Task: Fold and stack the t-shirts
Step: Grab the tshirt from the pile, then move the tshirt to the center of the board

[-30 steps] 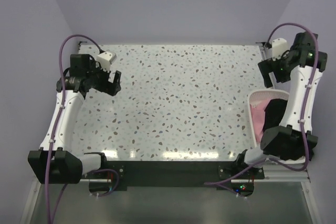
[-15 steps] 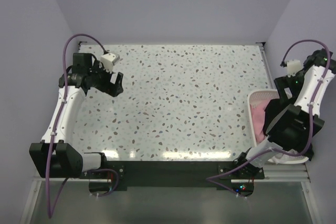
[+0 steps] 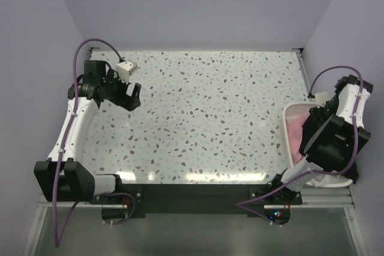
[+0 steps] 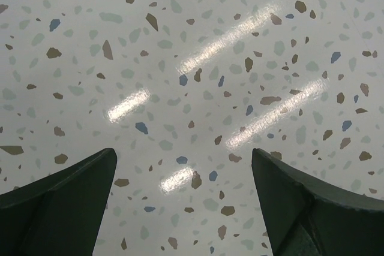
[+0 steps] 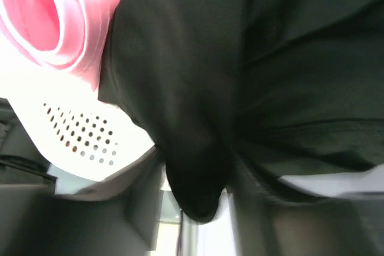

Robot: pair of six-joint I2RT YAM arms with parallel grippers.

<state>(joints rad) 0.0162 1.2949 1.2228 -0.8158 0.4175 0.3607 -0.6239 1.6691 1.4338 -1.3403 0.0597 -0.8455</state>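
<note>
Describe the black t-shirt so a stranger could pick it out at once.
Start at the speckled table and go to the white basket at its right edge. Inside lies the black t-shirt, bunched against a pink one. It is the only dark cloth there.
</note>
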